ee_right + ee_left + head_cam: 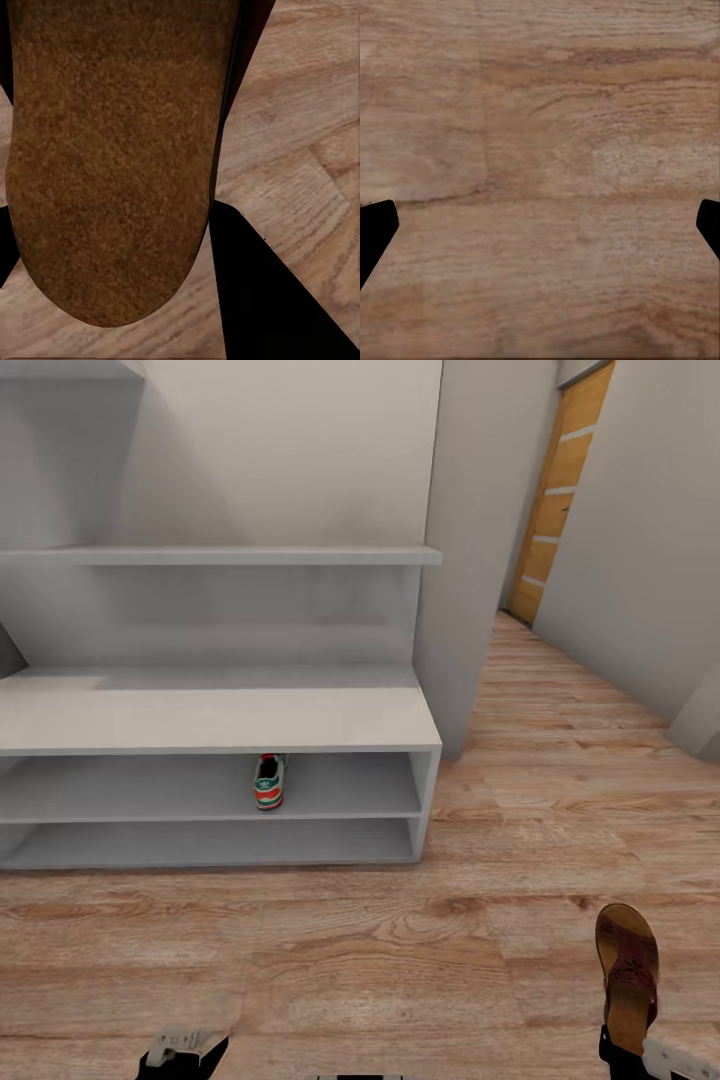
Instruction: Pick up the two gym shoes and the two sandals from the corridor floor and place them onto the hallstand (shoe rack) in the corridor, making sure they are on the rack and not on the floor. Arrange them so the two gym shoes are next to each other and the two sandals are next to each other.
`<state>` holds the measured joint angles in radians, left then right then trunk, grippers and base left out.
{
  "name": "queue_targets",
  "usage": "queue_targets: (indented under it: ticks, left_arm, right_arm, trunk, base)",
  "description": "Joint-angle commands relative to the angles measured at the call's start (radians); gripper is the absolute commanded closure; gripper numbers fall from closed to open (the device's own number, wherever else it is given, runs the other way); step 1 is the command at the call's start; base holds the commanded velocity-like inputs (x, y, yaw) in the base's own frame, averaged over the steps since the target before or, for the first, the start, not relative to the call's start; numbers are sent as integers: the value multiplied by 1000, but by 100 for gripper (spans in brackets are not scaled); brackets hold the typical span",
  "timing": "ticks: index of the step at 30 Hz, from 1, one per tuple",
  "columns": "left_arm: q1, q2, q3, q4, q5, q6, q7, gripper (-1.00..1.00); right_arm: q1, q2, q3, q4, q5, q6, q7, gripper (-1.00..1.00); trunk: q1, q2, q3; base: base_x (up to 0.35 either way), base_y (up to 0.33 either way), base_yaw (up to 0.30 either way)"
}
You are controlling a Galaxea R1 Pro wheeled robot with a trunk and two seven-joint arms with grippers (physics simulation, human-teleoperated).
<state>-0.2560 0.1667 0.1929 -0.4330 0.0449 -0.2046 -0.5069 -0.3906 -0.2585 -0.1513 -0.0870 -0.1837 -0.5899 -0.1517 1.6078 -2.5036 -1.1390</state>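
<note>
One gym shoe (268, 781), white with green stripes and a red-orange heel, stands on the upper open shelf row of the pale-grey hallstand (220, 720). At the lower right of the head view a brown sandal (628, 972) pokes forward over the corridor floor (400, 950), with my right gripper (640, 1050) shut on its heel end. In the right wrist view the sandal (112, 135) sits between the black fingers (262, 300) of the right gripper (120, 247). My left gripper (185, 1052) hangs low at the left. Its wrist view shows the left gripper (540, 232) open over bare planks.
A grey wall corner (470, 610) stands right of the hallstand. Beyond it the corridor runs back to a wooden door (555, 500). A stepped wall shelf (220, 555) sits above the bench top. Wood floor spreads in front of the rack.
</note>
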Motion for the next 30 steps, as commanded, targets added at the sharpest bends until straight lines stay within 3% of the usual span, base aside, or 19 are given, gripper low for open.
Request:
queue_targets:
  ticks: [1,6,30]
  left_arm:
    - [8,4,3,5,11,-49,-12,-100]
    - [13,5,2,8,11,-88,-13,-100]
    - [14,5,3,8,13,-95,-13,-100]
  right_arm:
    - [-1,17,1,0,-11,-5,4,100]
    - [-1,25,1,1,-11,-5,3,100]
    - [-1,25,1,2,-10,-4,3,100]
  trunk:
    - [0,0,-1]
    - [0,0,-1]
    - [0,0,-1]
  base:
    - [0,0,0]
    - [-81,73,0]
    - [-220,225,0]
